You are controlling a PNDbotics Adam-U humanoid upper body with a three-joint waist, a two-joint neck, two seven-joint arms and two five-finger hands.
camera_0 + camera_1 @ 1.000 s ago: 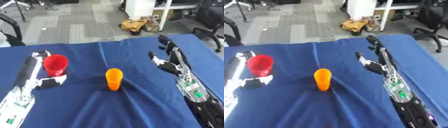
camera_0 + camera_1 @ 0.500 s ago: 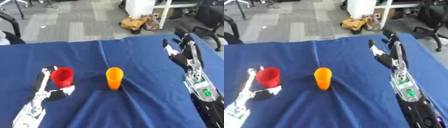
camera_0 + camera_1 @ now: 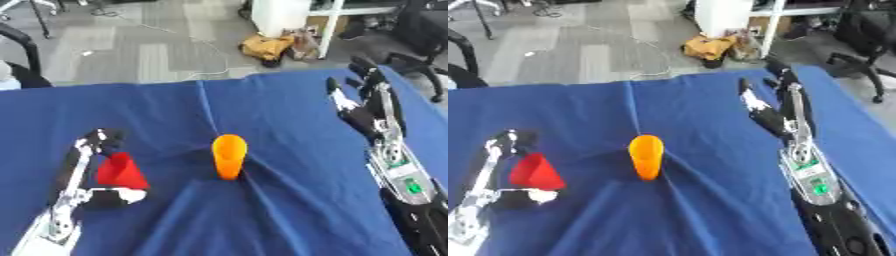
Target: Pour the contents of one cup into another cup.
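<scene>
left hand (image 3: 87,187) grips red cup (image 3: 119,171); orange cup (image 3: 229,155) mid-table.

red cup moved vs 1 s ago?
Yes. The red cup, in the left hand, was level with the orange cup's rim; it now sits lower, nearer the camera, beside that cup's base.

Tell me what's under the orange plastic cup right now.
The orange plastic cup stands on the wrinkled blue tablecloth, folds radiating from its base. Nothing else shows beneath; the table surface is covered by the cloth.
</scene>
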